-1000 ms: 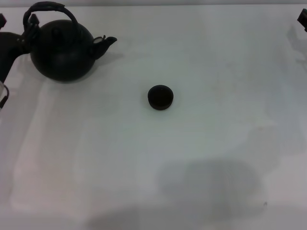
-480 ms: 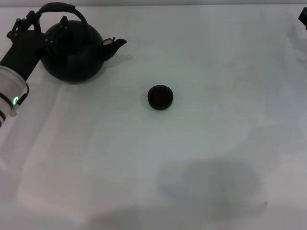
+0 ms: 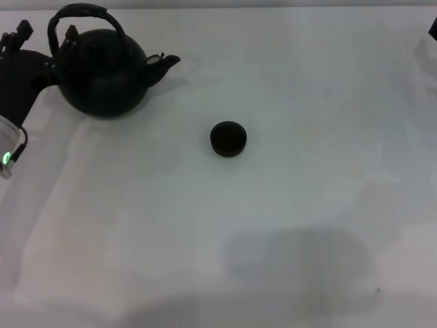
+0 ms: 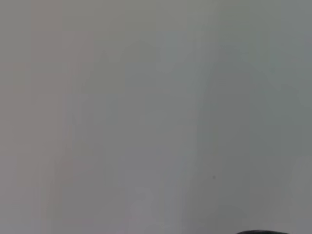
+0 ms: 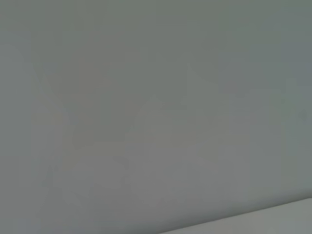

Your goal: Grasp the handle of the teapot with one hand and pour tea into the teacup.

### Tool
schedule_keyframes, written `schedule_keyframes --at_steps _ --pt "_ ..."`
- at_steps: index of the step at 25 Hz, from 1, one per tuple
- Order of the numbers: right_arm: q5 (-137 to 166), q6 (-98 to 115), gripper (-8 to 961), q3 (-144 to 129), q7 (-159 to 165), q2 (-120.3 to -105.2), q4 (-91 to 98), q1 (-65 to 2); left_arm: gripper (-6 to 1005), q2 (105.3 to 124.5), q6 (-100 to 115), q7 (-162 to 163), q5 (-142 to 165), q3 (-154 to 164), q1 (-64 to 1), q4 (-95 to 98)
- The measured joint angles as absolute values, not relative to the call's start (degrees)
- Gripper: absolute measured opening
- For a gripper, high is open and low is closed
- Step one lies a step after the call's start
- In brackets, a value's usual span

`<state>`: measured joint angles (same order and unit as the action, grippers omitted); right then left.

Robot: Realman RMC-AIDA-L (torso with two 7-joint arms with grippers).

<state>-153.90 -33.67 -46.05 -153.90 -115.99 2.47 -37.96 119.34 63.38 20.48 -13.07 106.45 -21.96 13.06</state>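
Teapot (image 3: 102, 74): one; teacup (image 3: 227, 139): one, both on counter (image 3: 287, 205). My left gripper (image 3: 27, 51) sits beside the handle (image 3: 85, 14); its fingers are open.

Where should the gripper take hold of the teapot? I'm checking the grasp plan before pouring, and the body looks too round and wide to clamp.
Best bet is the thick top of the handle, the hoop arching over the teapot. Come from the teapot's left, where the left gripper is, opposite the spout that points right toward the teacup. The hoop stands upright and looks narrow enough to close around.
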Motion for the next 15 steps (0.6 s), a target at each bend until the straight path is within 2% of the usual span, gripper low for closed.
schedule_keyframes --at_steps 15 --pt "-153.71 -35.13 811 -46.06 -153.84 -116.19 2.38 -37.98 847 119.30 66.24 20.84 -28.86 106.35 -18.19 12.14"
